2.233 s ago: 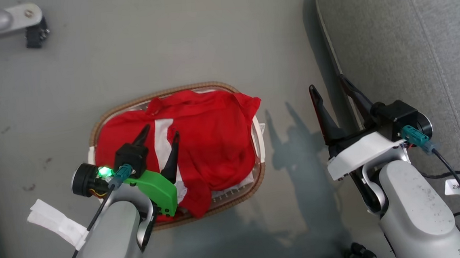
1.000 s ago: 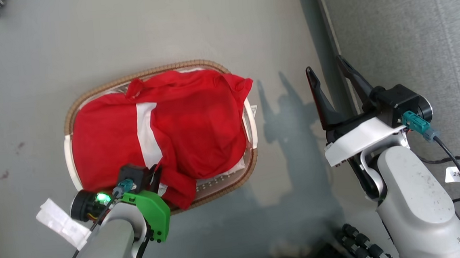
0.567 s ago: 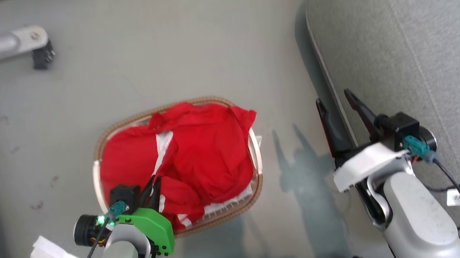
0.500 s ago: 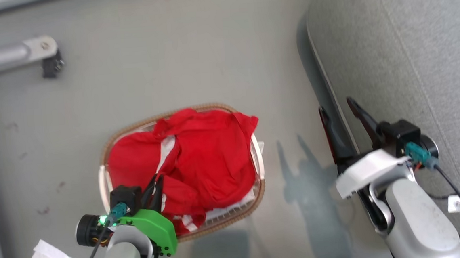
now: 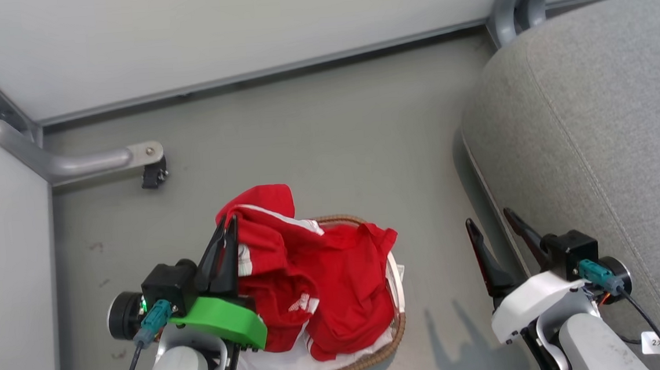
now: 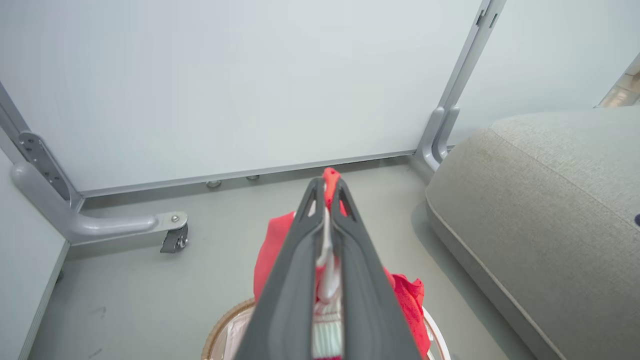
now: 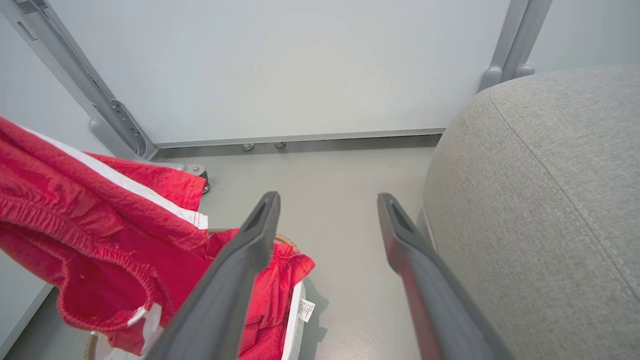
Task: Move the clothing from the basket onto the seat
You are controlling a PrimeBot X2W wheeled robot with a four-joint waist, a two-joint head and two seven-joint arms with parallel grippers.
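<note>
Now: the clothing (image 5: 288,257), red with white stripes, partly hangs from the left claw (image 5: 227,222) and partly lies heaped in the basket (image 5: 341,220).

Left claw: pressed together, pinching a fold of red cloth with white trim between its fingers. In the left wrist view a red tip pokes out past the fingertips. The pinched part is held up above the basket and drapes down to the right of this claw into the heap.

The rest of the clothing lies right of and below the left claw, with one corner flopped over the basket's right rim. A white liner (image 5: 296,368) shows under the heap at the near edge.

The basket sits on the grey floor (image 5: 314,128), between the two claws.

Right claw (image 5: 488,217): spread wide, holding nothing. It is apart from the basket, on its right, and just beside the front edge of the seat (image 5: 593,132). The seat's grey cushion extends right of and beyond this claw.

Beyond both claws stands a pale wall panel (image 5: 238,29). A grey metal frame foot (image 5: 90,163) with a small black caster (image 5: 153,177) is beyond and left of the left claw.
</note>
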